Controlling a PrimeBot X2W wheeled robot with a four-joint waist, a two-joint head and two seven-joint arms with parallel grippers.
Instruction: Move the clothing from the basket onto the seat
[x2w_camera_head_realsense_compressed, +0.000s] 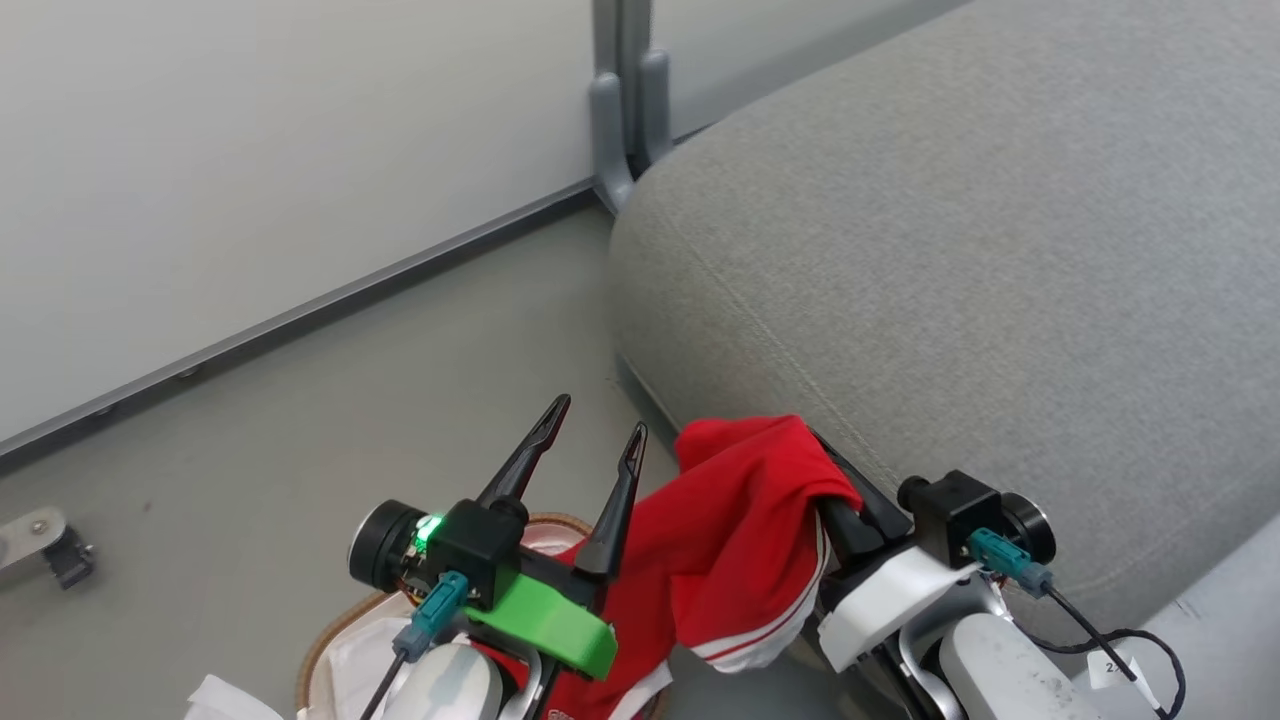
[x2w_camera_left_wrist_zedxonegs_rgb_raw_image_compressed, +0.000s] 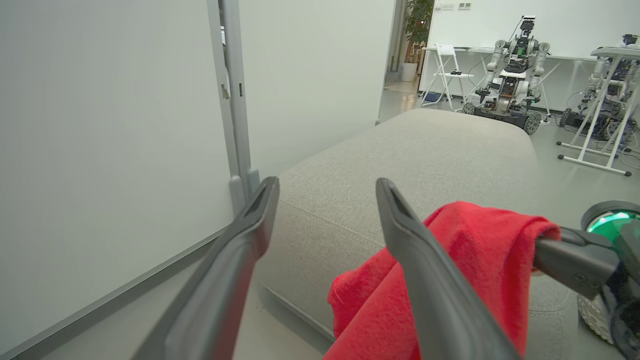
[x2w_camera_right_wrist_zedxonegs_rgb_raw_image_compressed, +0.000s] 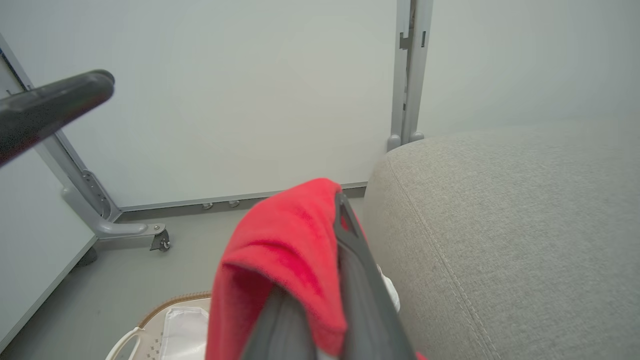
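A red garment (x2w_camera_head_realsense_compressed: 740, 530) with white striped trim hangs draped over the right gripper (x2w_camera_right_wrist_zedxonegs_rgb_raw_image_compressed: 342, 210), whose fingers are pinched tight on a fold near the cloth's top, so the rest falls free below. It is held up just beside the near left corner of the seat (x2w_camera_head_realsense_compressed: 950, 250), raised to about the level of the cushion top, apparently so the load can swing across without snagging on the rounded edge. No cloth lies on the seat yet. The left gripper (x2w_camera_head_realsense_compressed: 600, 420) stands to the left of the garment with its fingers spread wide and nothing between them, above the basket (x2w_camera_head_realsense_compressed: 325, 635), leaving the carry to one arm. The garment's lower hem drops toward the basket, where a white liner (x2w_camera_head_realsense_compressed: 350, 665) shows. Whether the red at the basket's near edge is the same garment or a second one cannot be told.
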